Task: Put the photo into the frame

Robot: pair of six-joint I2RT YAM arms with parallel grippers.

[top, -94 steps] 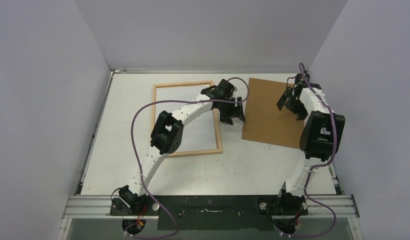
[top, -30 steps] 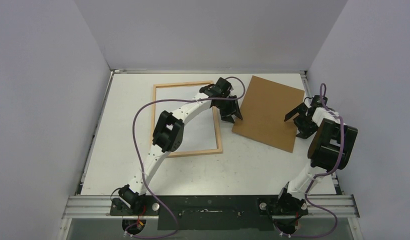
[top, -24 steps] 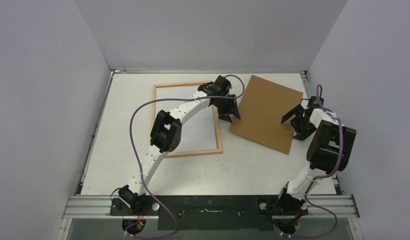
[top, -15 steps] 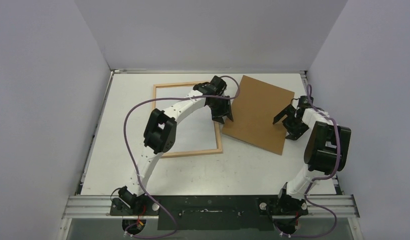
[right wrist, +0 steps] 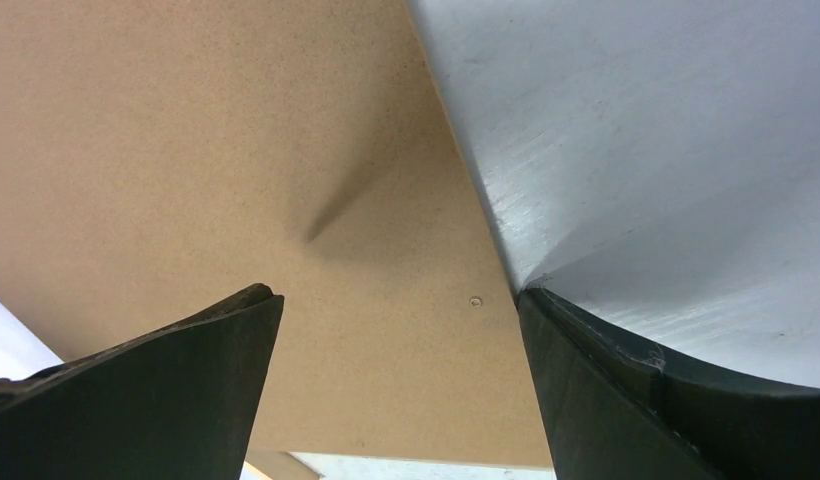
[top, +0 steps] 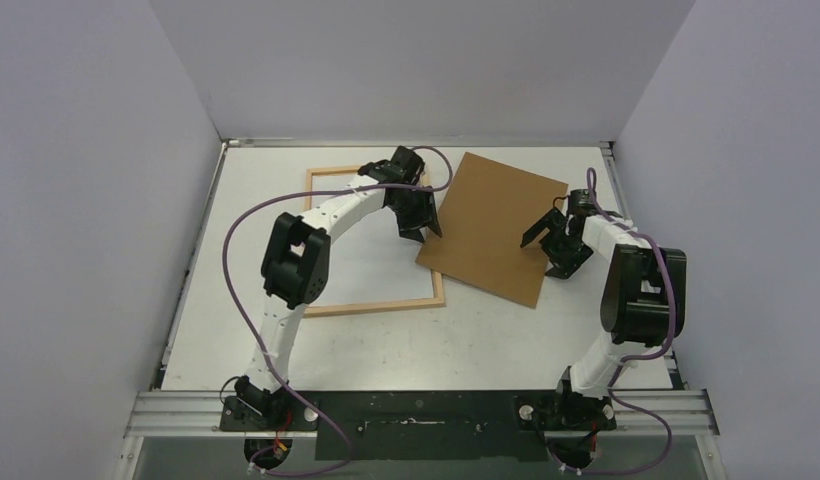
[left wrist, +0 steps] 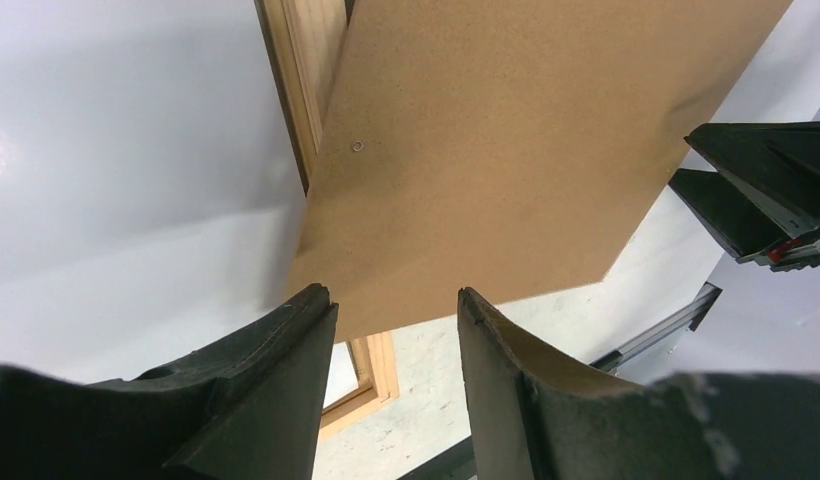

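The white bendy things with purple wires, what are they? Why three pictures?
They are two white robot arms, left arm and right arm, bolted to a white table. One picture looks down from above; the other two come from a camera on each wrist. On the table lie a thin light-wood picture frame and a flat brown board partly over one rail. Each arm ends in a black two-finger tool; the left tool and the right tool stand open at the board's edges, pinching nothing.

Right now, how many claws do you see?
2. The left claw is at the board's left edge, by the frame's right rail. The right claw is at the board's right edge. None seems hidden.
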